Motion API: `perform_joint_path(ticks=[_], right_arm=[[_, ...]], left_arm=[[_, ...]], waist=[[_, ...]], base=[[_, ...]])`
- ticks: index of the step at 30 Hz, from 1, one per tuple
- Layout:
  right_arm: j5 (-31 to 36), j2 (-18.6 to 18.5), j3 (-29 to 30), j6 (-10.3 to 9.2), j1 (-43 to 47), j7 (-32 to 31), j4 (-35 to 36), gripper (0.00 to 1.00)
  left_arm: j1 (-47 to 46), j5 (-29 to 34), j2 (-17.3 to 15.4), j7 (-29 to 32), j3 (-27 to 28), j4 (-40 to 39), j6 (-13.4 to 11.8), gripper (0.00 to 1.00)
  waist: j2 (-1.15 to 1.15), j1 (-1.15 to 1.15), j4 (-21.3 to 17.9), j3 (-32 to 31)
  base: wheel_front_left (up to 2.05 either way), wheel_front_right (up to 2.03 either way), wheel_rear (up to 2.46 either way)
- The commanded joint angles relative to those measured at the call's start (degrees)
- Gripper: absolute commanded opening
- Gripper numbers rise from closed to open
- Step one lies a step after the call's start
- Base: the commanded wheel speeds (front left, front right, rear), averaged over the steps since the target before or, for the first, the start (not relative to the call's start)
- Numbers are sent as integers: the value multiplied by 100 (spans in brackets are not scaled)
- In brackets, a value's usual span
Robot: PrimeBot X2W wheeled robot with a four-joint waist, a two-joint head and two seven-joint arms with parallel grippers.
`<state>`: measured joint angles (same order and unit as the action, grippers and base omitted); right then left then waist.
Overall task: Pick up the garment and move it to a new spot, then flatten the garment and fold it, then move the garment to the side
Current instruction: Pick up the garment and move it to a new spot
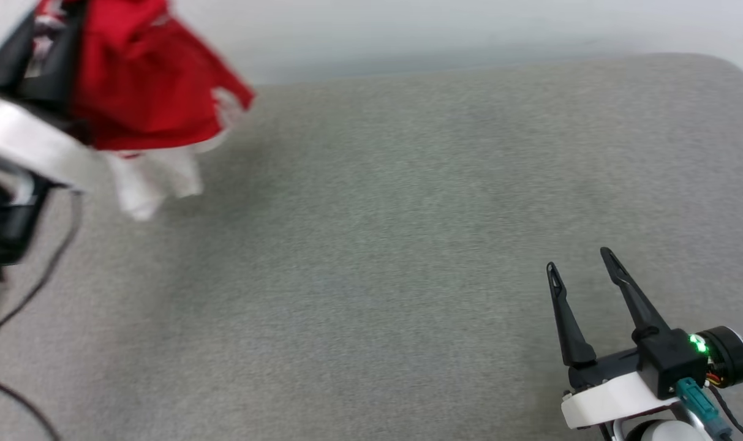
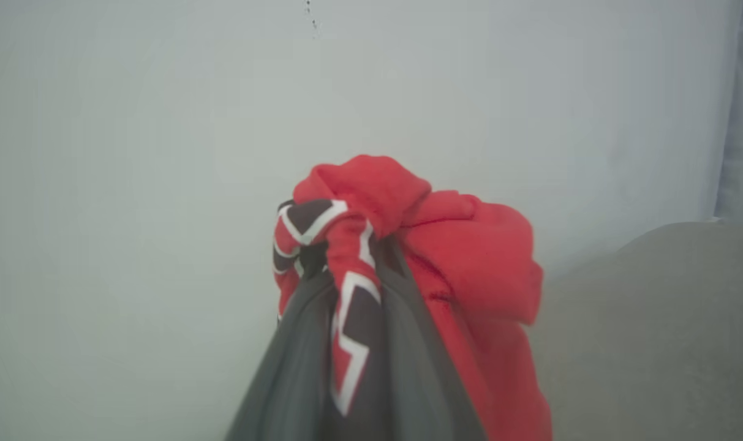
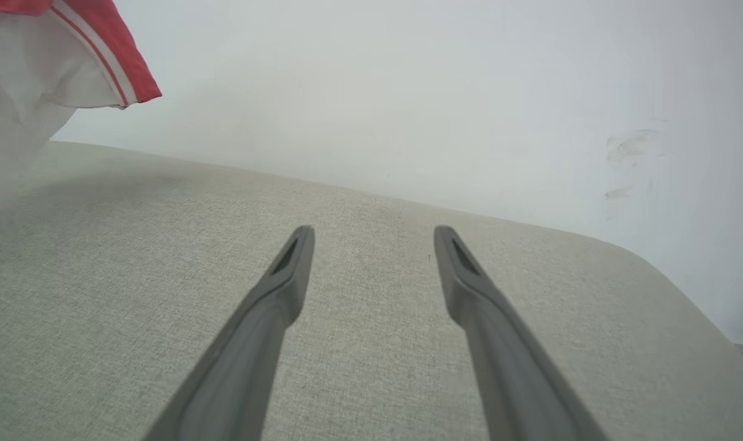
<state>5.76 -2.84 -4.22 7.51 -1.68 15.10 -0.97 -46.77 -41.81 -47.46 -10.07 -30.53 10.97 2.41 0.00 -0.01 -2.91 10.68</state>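
Note:
The garment (image 1: 144,92), red with white sleeves hanging below, dangles bunched in the air at the upper left of the head view, above the grey cushion. My left gripper (image 2: 346,269) is shut on a wad of the garment (image 2: 457,257), its two dark fingers pinching red cloth with black, white-edged lettering. A red hem with white stripes and a white sleeve of the garment (image 3: 59,67) hang at the top left of the right wrist view. My right gripper (image 1: 579,260) hovers at the lower right, open and holding nothing, also seen as my right gripper (image 3: 374,236) over bare cushion.
A wide grey fabric cushion (image 1: 371,257) spreads under both arms, with a rounded far right corner (image 1: 726,67). A pale wall (image 1: 469,24) runs behind it. Black cables (image 1: 34,288) hang from the left arm at the left edge.

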Motion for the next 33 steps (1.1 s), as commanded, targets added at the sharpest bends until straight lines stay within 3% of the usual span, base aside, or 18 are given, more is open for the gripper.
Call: perform_joint_path(ticks=[1, 9, 13, 18, 19, 22, 25, 29, 33], right_arm=[[-42, -8, 20, -4, 19, 10, 17, 100], [-162, -4, 214, -4, -117, 10, 138, 100], [-187, -6, 249, -4, -171, 10, 164, 100], [-183, -6, 275, -4, -229, 10, 175, 100], [-175, -6, 283, -4, -283, 10, 169, 100], [-141, -6, 231, -4, -315, 10, 156, 100], [-121, -7, 212, -4, -277, 10, 141, 100], [-144, -6, 204, -4, -187, 10, 122, 100], [-33, -7, 295, -4, -189, 10, 86, 100]], left_arm=[[-96, 79, 160, -71, -49, -159, -78, 0], [-30, 762, 1317, -124, -1018, -762, -346, 0], [226, 1016, 2052, -119, -1772, -479, -267, 0], [617, 1135, 3001, -219, -2622, 369, 8, 0], [766, 1286, 3439, -309, -2971, 1004, 65, 100], [921, 1269, 3800, -418, -3126, 1454, 161, 100], [971, 1263, 3915, -488, -3025, 1680, 198, 100], [997, 1402, 3873, -520, -2661, 1439, 177, 100], [1225, 1535, 3596, -511, -1895, 785, -9, 100]], waist=[[0, 1, -175, -102], [0, 1, -506, 38], [0, 1, -626, 186], [0, 1, -736, 336], [0, 1, -763, 372], [0, 1, -750, 366], [0, 1, -647, 287], [0, 1, -447, 103], [0, 1, -244, -94]], base=[[0, 0, 0], [0, 0, 0], [0, 0, 0], [0, 0, 0], [0, 0, 0], [0, 0, 0], [0, 0, 0], [0, 0, 0], [0, 0, 0]])
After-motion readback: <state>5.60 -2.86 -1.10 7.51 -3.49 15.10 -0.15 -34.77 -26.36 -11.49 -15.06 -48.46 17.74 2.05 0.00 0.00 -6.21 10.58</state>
